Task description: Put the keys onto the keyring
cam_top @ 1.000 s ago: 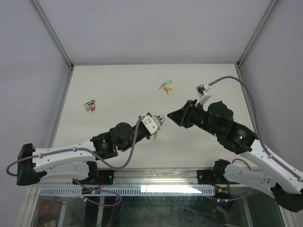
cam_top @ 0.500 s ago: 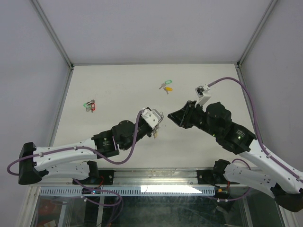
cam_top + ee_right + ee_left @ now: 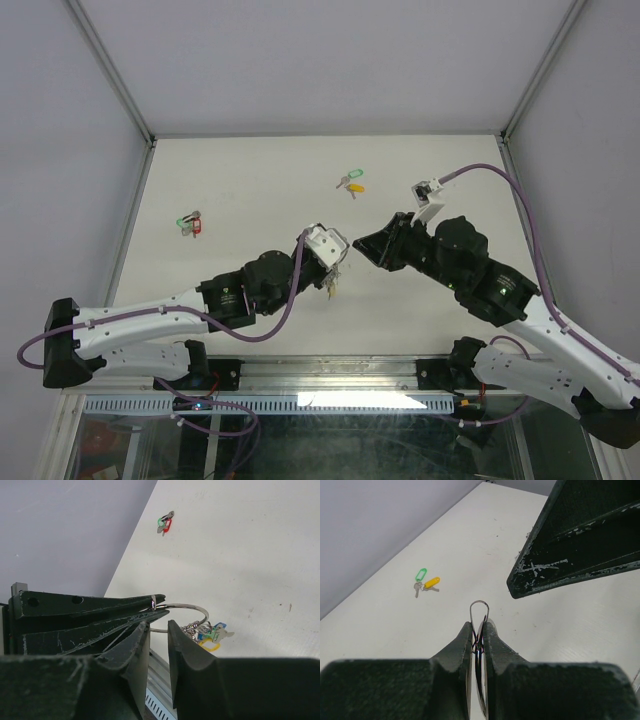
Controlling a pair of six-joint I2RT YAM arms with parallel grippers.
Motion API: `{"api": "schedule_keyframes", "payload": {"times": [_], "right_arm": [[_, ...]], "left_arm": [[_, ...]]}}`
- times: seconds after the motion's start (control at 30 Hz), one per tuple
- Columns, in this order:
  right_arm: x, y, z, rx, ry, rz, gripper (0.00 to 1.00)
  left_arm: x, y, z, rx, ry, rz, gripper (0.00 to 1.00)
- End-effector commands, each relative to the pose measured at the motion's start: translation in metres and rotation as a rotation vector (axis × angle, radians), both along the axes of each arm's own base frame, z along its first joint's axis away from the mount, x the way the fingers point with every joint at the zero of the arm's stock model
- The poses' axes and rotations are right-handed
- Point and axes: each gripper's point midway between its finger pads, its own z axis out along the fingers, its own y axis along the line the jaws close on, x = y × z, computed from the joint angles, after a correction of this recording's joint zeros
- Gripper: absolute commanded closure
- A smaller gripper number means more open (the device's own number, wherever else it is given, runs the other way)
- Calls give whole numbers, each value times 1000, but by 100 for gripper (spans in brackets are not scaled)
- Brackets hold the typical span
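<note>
My left gripper point(image 3: 478, 625) is shut on the keyring point(image 3: 479, 611), a thin silver wire loop sticking out past its tips. In the right wrist view the keyring point(image 3: 192, 608) curves out of the left gripper's fingers point(image 3: 100, 606), and a bunch of small keys point(image 3: 210, 632) with blue, green and yellow tags hangs from it. My right gripper point(image 3: 156, 630) stands narrowly open right at the ring, whose lower wire crosses the gap between its jaws. From above, the left gripper point(image 3: 341, 259) and the right gripper point(image 3: 358, 244) meet tip to tip over mid-table. Loose green and yellow keys point(image 3: 350, 182) lie farther back.
Another small bunch with green and red tags point(image 3: 189, 222) lies at the left of the white table point(image 3: 250, 180), also seen as the green and red bunch point(image 3: 164, 523). Grey walls close three sides. A metal rail point(image 3: 330, 372) runs along the near edge.
My left gripper has moved a little right, bringing the keyring closer to the right gripper. The right jaws have narrowed slightly. The loose keys have not moved.
</note>
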Motion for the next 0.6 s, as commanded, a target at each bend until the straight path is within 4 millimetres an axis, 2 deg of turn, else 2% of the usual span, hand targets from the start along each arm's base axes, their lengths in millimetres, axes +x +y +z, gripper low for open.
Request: {"api": "schedule_keyframes", "payload": {"times": [0.0, 0.4, 0.57], "right_arm": [[2, 4, 21, 69, -42, 0, 77], [9, 1, 14, 32, -37, -37, 79], [23, -1, -1, -107, -13, -83, 82]], "left_arm": [[1, -1, 27, -59, -32, -4, 100], [13, 22, 25, 61, -131, 74, 100], [25, 36, 19, 58, -77, 107, 100]]}}
